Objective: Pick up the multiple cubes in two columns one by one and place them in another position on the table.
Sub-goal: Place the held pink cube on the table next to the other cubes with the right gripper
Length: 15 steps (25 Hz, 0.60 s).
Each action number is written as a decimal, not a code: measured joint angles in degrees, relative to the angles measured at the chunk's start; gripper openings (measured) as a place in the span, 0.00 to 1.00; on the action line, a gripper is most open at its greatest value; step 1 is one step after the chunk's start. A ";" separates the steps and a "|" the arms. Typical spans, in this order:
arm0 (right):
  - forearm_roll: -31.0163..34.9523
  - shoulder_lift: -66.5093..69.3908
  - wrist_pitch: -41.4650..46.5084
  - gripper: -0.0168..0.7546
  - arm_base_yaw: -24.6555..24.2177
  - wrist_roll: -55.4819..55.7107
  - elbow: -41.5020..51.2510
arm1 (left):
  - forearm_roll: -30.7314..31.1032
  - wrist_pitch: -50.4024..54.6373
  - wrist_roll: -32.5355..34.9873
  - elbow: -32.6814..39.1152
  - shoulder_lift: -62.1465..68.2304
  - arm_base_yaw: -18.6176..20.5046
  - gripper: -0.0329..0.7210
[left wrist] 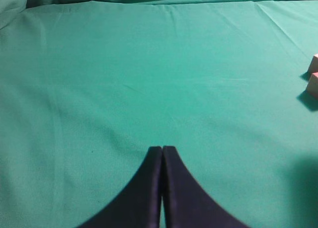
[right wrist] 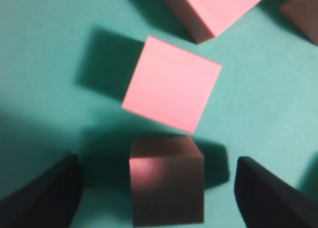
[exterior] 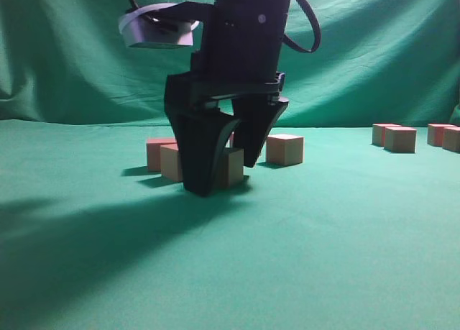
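Observation:
My right gripper [exterior: 225, 168] stands low on the green table [exterior: 323, 236], open, with its two black fingers on either side of one salmon cube [exterior: 232, 167]. In the right wrist view the jaws [right wrist: 156, 181] straddle this shadowed cube [right wrist: 166, 181] with a gap on both sides. A brighter pink cube [right wrist: 171, 84] lies just beyond it, touching its far edge. More cubes stand close by [exterior: 159, 154], [exterior: 284, 149]. My left gripper [left wrist: 162, 149] is shut and empty over bare cloth, and it does not show in the exterior view.
A second group of several cubes [exterior: 400, 139] stands at the far right of the table. Two cube corners [left wrist: 313, 74] show at the right edge of the left wrist view. A green cloth backdrop [exterior: 374, 49] hangs behind.

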 joint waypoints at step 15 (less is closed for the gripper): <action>-9.78 -17.43 24.73 0.77 -3.17 9.71 -13.49 | 0.00 0.00 0.00 0.00 0.00 0.00 0.04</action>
